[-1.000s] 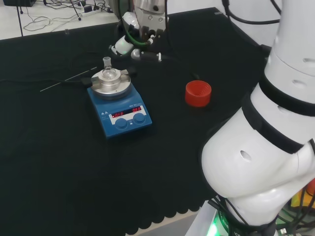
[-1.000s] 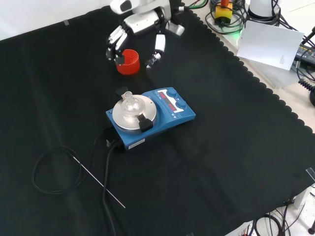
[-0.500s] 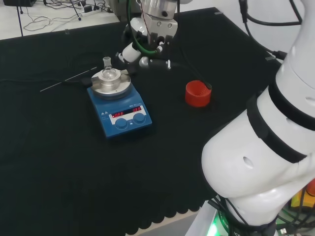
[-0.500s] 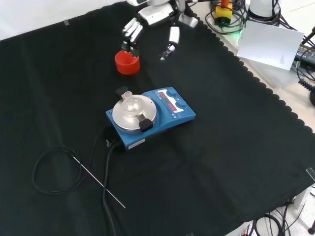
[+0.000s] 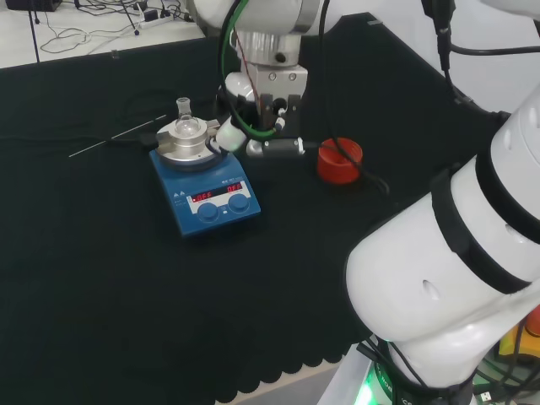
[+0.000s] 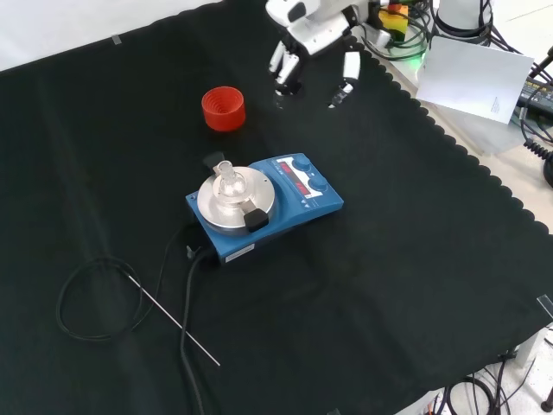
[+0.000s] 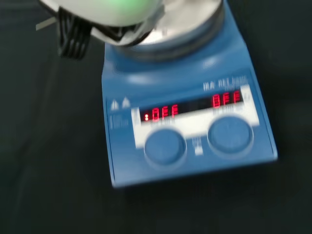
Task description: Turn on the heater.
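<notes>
The hand [image 6: 313,35] hovers beyond the blue heater [image 6: 264,206], its fingers [image 6: 282,69] spread and holding nothing. The heater looks heavy and stiff. I think it needs only a turn of one round knob [image 7: 165,147], not lifting.

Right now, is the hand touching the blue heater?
Apart. In the front view the hand hangs beyond the heater, with bare black cloth between them.
</notes>
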Motion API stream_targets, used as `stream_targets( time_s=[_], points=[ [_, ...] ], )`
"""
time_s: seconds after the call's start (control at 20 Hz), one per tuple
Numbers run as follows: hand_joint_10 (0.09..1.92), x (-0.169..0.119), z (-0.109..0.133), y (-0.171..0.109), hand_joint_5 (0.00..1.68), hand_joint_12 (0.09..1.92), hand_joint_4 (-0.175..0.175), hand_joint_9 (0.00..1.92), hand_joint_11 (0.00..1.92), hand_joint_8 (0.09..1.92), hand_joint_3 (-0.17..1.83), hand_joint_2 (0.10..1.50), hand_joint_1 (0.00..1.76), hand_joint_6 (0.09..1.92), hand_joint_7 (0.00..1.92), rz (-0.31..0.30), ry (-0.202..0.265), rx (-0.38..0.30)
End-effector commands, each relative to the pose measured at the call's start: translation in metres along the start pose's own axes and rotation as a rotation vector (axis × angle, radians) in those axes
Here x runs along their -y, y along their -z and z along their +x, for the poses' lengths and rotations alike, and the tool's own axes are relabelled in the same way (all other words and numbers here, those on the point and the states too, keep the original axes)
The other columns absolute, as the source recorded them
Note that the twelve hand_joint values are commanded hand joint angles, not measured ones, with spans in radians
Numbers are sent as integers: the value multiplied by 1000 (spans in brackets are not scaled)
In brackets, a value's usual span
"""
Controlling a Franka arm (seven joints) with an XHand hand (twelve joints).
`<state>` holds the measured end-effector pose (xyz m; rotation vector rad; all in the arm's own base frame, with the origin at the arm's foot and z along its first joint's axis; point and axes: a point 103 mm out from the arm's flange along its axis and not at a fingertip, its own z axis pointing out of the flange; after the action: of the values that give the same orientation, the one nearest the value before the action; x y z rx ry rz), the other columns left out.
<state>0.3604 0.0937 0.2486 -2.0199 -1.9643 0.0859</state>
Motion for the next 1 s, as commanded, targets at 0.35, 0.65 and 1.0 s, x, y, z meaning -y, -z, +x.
stream_targets(
  time_s=[0.35, 0.65, 1.0],
  points=[
    [1122, 24, 6, -42, 509, 1034, -121, 1490, 1520, 1241, 657, 716, 1124, 608, 1354, 211, 12, 100],
    [1356, 22, 11, -57, 395, 1187, -76, 1521, 1423, 1452, 692, 793, 1234, 689, 1392, 309, 13, 138],
    [1429, 17, 13, -67, 290, 1337, -53, 1534, 1278, 1557, 806, 788, 1383, 717, 1412, 399, 16, 144]
  ],
)
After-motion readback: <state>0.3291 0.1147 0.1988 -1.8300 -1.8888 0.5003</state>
